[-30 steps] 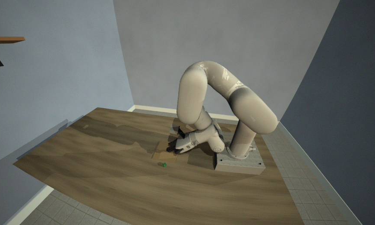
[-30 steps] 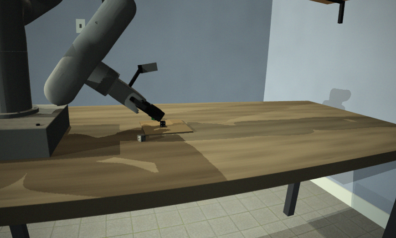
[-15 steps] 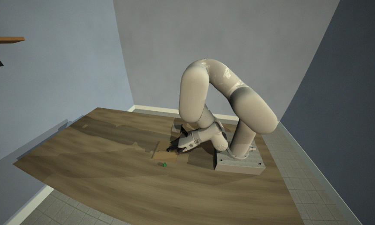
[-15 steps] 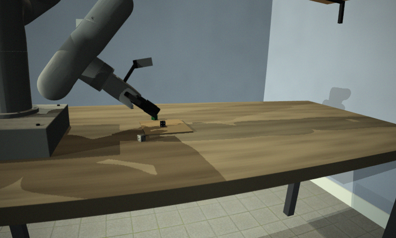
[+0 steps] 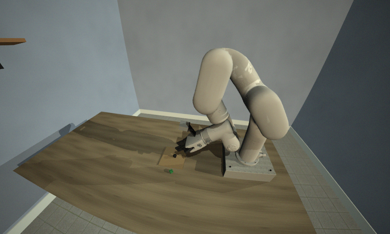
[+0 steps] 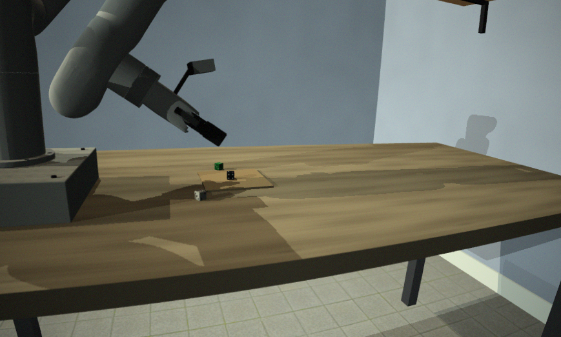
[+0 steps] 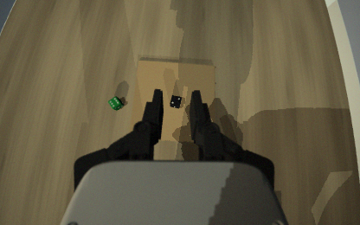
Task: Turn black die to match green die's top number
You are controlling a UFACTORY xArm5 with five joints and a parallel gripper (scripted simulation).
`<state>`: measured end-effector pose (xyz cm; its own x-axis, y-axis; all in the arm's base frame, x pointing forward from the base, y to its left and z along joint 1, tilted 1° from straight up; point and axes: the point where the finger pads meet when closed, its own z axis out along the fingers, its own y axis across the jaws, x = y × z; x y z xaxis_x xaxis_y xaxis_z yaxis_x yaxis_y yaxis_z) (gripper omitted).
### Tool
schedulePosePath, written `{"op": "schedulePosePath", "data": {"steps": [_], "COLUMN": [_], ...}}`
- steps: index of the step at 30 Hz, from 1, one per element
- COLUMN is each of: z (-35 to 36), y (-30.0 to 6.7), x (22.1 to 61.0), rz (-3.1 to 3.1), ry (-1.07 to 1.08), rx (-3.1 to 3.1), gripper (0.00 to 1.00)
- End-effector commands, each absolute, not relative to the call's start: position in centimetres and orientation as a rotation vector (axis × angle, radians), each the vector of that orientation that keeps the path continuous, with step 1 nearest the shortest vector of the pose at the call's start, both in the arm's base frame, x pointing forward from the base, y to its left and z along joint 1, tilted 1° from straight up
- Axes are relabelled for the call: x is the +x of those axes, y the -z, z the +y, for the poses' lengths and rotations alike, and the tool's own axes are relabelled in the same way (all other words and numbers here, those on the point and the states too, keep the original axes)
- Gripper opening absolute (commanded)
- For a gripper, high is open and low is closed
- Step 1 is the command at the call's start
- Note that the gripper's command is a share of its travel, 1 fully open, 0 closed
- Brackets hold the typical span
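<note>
The black die (image 5: pixel 174 156) (image 6: pixel 230 175) (image 7: pixel 176 101) lies flat on the tan mat (image 5: pixel 168 162) (image 6: pixel 250 181) (image 7: pixel 196 75), near the mat's middle. The green die (image 5: pixel 170 171) (image 6: pixel 218 166) (image 7: pixel 115 103) lies on the table just off the mat's edge. My gripper (image 5: pixel 181 149) (image 6: pixel 218 138) (image 7: pixel 176 100) hangs tilted in the air above the mat, well clear of the black die. Its fingers stand partly apart with nothing between them. In the wrist view the black die shows in the gap between the fingertips, far below. Its top face shows two white pips.
A pale grey die (image 6: pixel 200 194) lies on the table beside the mat's near edge, on the robot's side. The robot's grey base block (image 5: pixel 248 171) (image 6: pixel 30 188) stands close to the mat. A wall shelf (image 5: pixel 3 41) hangs far off.
</note>
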<state>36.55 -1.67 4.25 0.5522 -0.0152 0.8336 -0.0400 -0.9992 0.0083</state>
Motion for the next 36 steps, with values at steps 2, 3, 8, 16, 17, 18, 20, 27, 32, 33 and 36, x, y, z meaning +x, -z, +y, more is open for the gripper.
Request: {"op": "schedulePosePath", "data": {"steps": [2,3,8,16,17,18,20,27,32,33,36], "z": [-1.7,-1.7,-1.7,-1.7,-1.7,-1.7,-1.7,-1.8,-1.9,-1.9,-1.9], "y": [-5.5,-5.5,-5.5,-5.7,-5.7,-5.8,-5.8,-6.3,-6.5,-6.6,-6.9], "x": [36.5,36.5,36.6,37.1,37.2,37.2,37.3,38.1,38.7,38.7,39.0], "rz": [-0.049,-0.049,-0.049,-0.050,-0.050,-0.051,-0.051,-0.053,-0.055,-0.055,-0.057], "ry": [-1.465,-1.465,-1.463,-1.378,-1.356,-1.332,-1.305,-1.097,-0.964,-0.960,-0.873], "rx": [2.749,2.749,2.750,2.795,2.806,2.818,2.831,2.921,2.970,2.971,3.000], "gripper": [0.31,0.31,0.31,0.31,0.31,0.31,0.31,0.31,0.31,0.31,0.31]}}
